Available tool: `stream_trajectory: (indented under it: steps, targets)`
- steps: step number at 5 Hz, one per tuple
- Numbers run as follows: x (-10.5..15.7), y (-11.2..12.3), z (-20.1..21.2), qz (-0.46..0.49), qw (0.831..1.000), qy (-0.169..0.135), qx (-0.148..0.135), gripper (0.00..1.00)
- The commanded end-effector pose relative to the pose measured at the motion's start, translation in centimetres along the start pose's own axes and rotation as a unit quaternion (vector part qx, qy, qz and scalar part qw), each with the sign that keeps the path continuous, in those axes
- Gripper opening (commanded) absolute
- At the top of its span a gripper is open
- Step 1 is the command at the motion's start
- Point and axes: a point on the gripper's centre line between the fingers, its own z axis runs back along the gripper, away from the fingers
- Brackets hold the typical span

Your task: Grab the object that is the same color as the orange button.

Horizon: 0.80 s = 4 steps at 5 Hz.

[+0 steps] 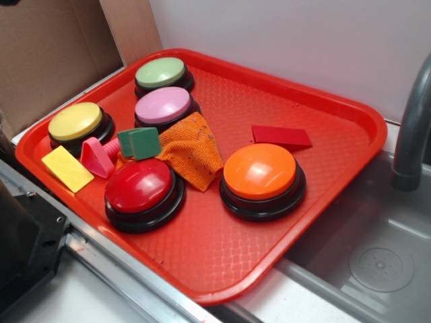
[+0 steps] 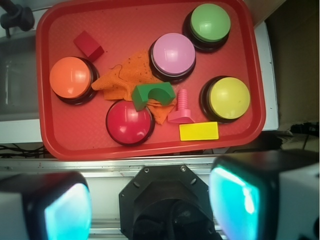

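One target: orange cloth (image 2: 122, 80), frame centre, beside orange button (image 2: 71, 78). Gripper (image 2: 150, 200) fingers apart, high; descend on cloth's free left edge, avoid green block (image 2: 152, 95).

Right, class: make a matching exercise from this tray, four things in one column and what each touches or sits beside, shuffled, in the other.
Things:
1. orange cloth
2. red wedge
3. yellow wedge
4. green button

Places:
A. far corner of the tray
B. under the green arch block
C. beside the pink screw
D. behind the orange button

Pairs: 1-B, 2-D, 3-C, 4-A
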Motion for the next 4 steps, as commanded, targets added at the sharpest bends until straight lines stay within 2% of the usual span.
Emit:
stream_trajectory:
  steps: [1,2,3,4]
  targets:
    - [0.0,0.0,0.0,0.0,1.0,0.0,0.0,1.0]
    - [1.5,0.0,-1.2,0.051,0.999,-0.014,-0.012,1.0]
    - [3.8,0.0,-3.8,0.152,0.988,-0.028,0.005,1.0]
    - [5.2,0.0,-6.3,0.227,0.973,-0.049,0.004,1.0]
